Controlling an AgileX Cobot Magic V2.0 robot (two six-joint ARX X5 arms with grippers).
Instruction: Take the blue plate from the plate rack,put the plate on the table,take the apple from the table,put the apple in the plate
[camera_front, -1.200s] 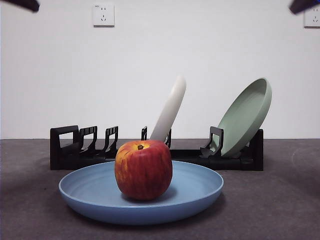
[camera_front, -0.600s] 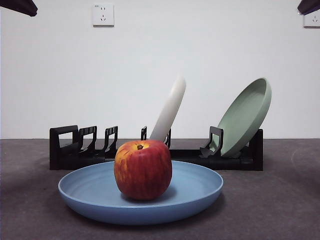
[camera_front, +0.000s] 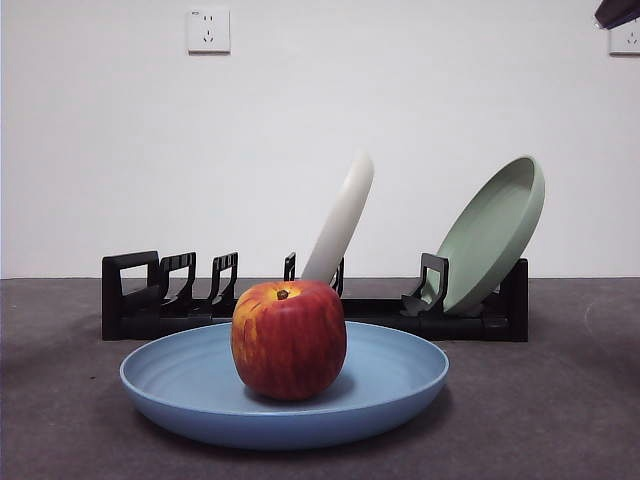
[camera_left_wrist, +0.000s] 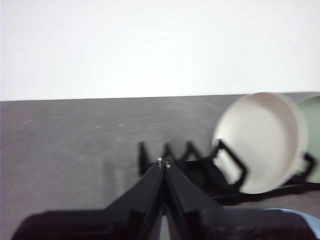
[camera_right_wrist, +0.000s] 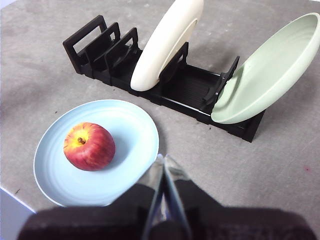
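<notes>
Mottled grey table (camera_front: 560, 420): round apple (camera_front: 289, 339) in matte blue plate (camera_front: 400, 385); both grippers pressed together

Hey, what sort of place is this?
Probably a lab or test bench staged like a kitchen: a bare grey table against a blank white wall with a power socket, holding only a plate rack and an apple on a plate.
</notes>
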